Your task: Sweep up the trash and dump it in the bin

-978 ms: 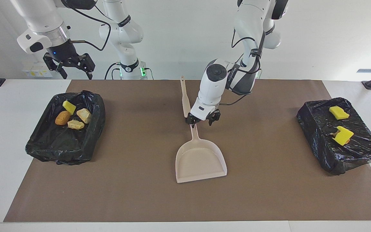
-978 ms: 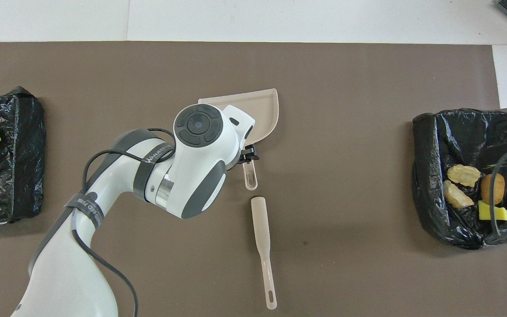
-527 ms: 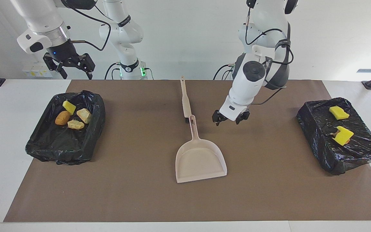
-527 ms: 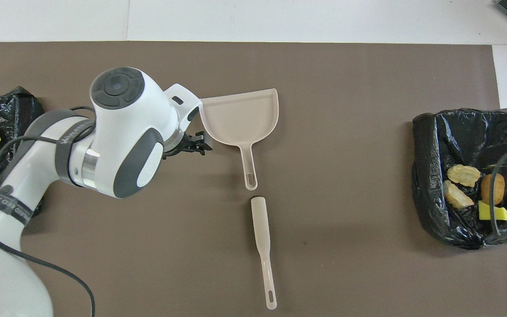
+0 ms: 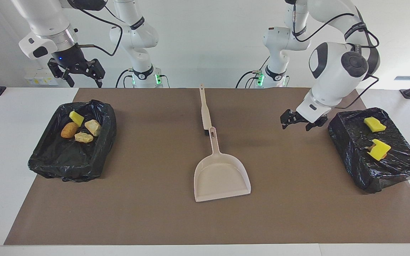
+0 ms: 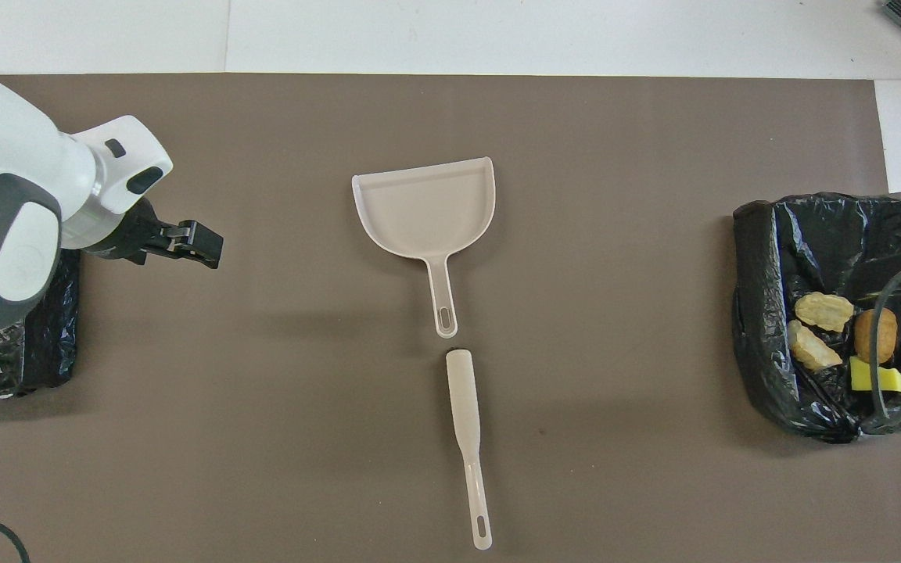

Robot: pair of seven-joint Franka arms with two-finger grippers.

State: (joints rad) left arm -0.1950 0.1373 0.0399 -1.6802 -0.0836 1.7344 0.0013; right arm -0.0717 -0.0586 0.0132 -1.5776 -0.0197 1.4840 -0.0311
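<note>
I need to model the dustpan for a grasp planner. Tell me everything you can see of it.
The dustpan is beige, plastic-looking, with a flat scoop, low raised walls and a slim handle ending in a hanging slot. It lies flat and empty on the brown mat mid-table, handle toward the robots, mouth away. The brush lies in line just past the handle tip. No gripper touches it.

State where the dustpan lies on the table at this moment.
The dustpan lies flat on the brown mat at mid-table, midway between the two black bins. Its handle points toward the robots, its tip almost meeting the brush, which lies nearer the robots.
</note>
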